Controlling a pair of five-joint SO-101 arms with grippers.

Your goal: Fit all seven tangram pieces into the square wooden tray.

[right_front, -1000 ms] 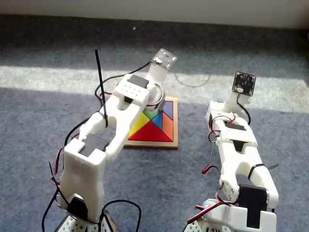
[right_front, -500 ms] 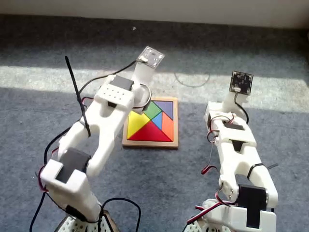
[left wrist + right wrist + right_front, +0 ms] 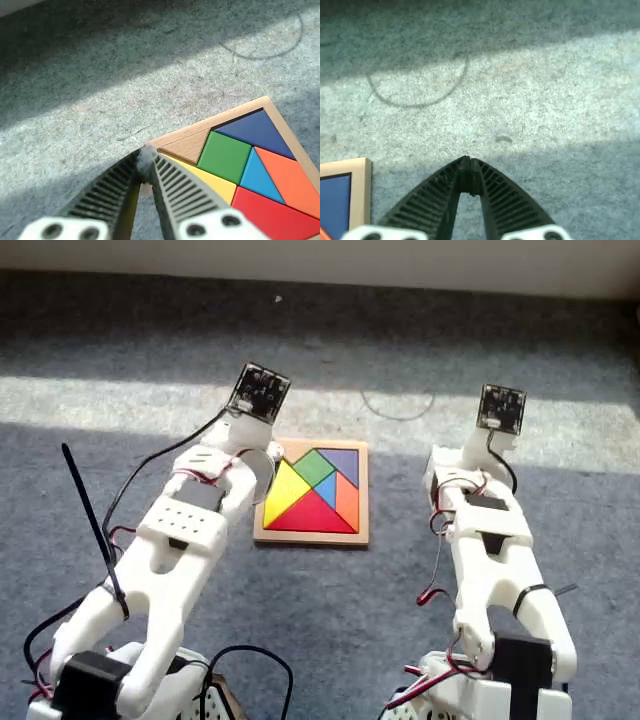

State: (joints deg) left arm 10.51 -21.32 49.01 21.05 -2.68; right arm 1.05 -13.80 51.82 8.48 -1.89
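Note:
The square wooden tray [image 3: 362, 492] lies on the grey carpet between the two arms. It holds yellow [image 3: 283, 490], green [image 3: 315, 468], dark blue [image 3: 344, 462], light blue, orange [image 3: 347, 499] and red [image 3: 310, 517] pieces. A triangle of bare wood [image 3: 186, 145] shows in one corner, beside the green square [image 3: 225, 156]. My left gripper [image 3: 146, 160] is shut with nothing in it, its tips just above that corner of the tray [image 3: 170, 136]. My right gripper [image 3: 468, 167] is shut and empty over bare carpet to the right of the tray [image 3: 361, 169].
A thin cable loop [image 3: 398, 406] lies on the carpet beyond the tray, in a sunlit band. The left arm [image 3: 190, 530] stretches along the tray's left side and the right arm [image 3: 490, 540] stands to its right. Open carpet surrounds the tray.
The left arm has drawn back and swung left, from above the tray's far part to its far left corner. The right arm has not moved.

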